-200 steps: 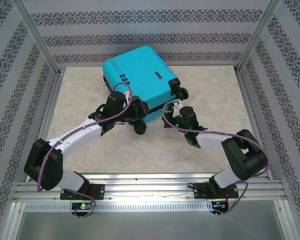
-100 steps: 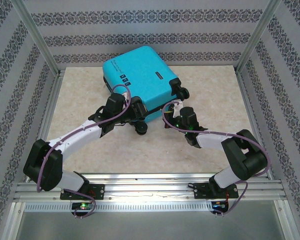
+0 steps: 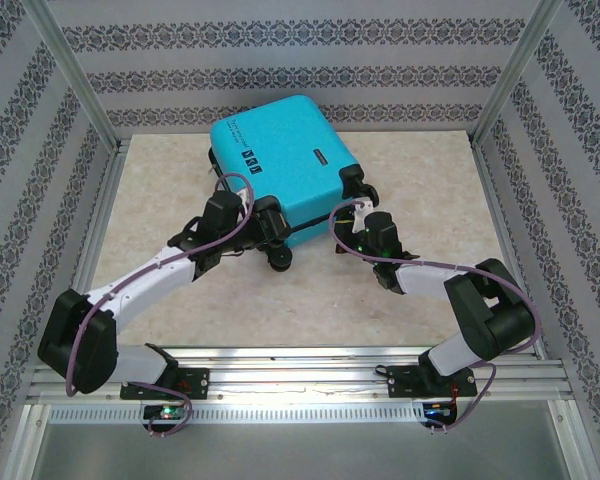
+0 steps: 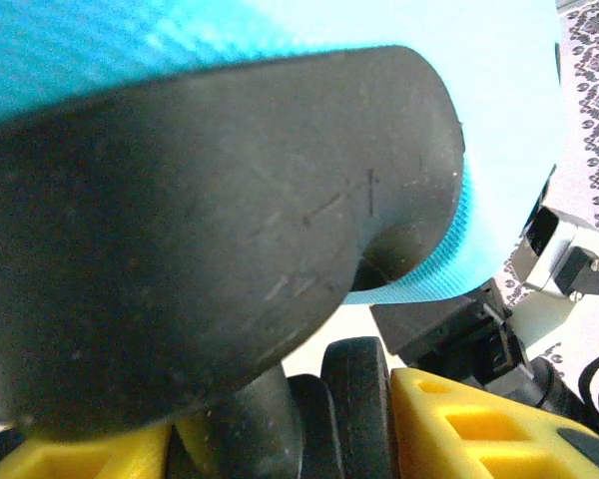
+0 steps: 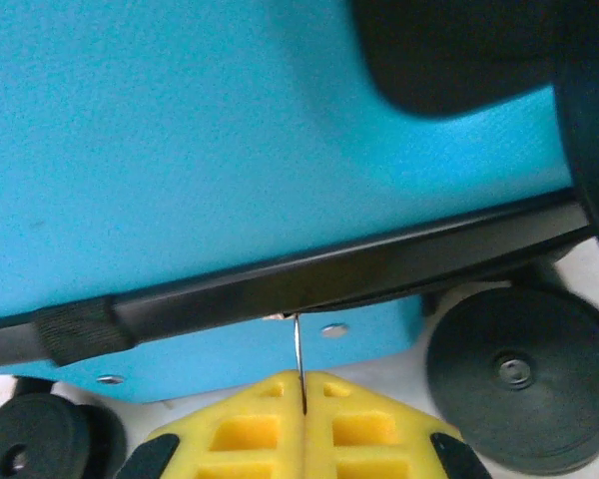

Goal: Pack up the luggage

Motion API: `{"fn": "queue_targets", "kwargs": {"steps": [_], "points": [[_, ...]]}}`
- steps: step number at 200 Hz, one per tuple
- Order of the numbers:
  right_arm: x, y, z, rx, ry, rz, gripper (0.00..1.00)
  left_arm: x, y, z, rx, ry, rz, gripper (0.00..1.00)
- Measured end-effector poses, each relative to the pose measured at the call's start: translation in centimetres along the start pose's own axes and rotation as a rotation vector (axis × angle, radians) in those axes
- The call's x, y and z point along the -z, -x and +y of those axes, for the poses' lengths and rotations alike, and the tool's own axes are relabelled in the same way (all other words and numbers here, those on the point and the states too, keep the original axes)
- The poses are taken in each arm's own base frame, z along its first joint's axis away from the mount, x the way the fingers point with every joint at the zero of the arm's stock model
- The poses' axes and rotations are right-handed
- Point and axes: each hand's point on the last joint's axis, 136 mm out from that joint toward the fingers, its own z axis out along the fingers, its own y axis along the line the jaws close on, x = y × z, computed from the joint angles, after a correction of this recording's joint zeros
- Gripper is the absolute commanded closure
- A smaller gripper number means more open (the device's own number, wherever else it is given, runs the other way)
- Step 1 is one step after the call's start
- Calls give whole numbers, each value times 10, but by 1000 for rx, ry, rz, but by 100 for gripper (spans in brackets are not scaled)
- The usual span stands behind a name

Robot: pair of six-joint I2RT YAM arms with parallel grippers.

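— What encloses the table [image 3: 435, 180]?
— Wallpaper [image 3: 280, 75] with grey floral bands on pale stripes covers the far, left and right walls, framed by slanting aluminium posts [image 3: 75, 85].
— And the surface?
— Beige, marbled, evenly lit. Aluminium rails [image 3: 300, 362] cross its near edge, with a grey metal sheet [image 3: 310, 450] nearer still.
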Motion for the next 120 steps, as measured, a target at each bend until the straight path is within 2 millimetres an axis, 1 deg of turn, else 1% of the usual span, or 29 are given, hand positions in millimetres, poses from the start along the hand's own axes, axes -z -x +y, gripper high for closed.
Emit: {"fn": "queue_targets", "kwargs": {"steps": [31,81,120], "points": [[1,0,-5,-4,-16,-1,100,14,1,9,-2,36,-3,65],[4,-1,-2,3,-1,0,100,24,3,14,0,50,-18,67],[11,-3,3,26,29,1,100,42,5,20,19,31,-19,68]]}}
